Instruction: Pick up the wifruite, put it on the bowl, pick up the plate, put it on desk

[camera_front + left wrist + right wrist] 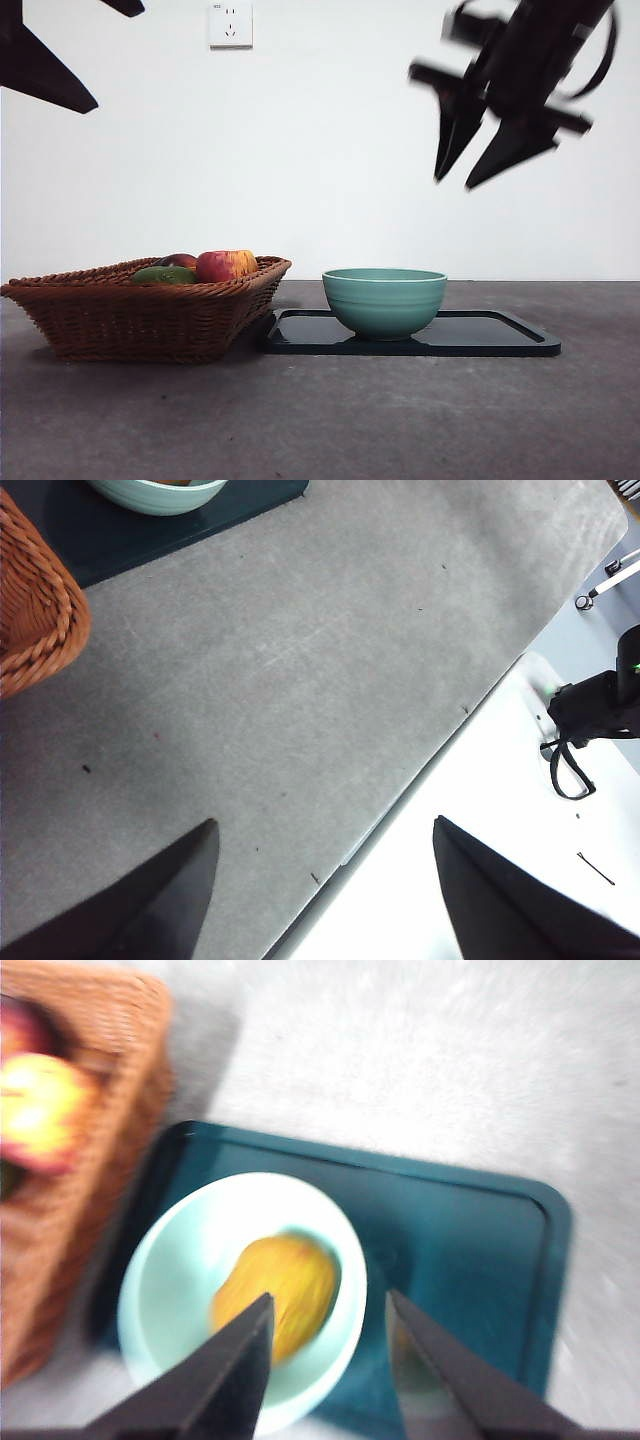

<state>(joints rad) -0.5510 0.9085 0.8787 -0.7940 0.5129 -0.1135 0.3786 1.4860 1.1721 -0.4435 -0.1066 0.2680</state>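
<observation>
My right hand (478, 160) hangs high in the air above the bowl (385, 300), at about 1 o'clock from it in the front view, and its two black jaws are spread apart with nothing between them. The picture of it is blurry. From my right wrist I look down and see the wifruite (275, 1295) lying inside the mint bowl (170, 1290). The bowl sits on a dark tray (490, 335), toward the tray's left end. The tray lies flat on the grey bench (320, 420). A brown wicker basket (140, 315) stands just beside the tray, at 9 o'clock from the bowl, and holds a red-yellow apple (225, 265) and a green fruit (162, 275). My left hand (320, 880) waits over the edge of the bench (300, 700), its jaws open and empty. A white wall socket (230, 24) is on the wall behind.
</observation>
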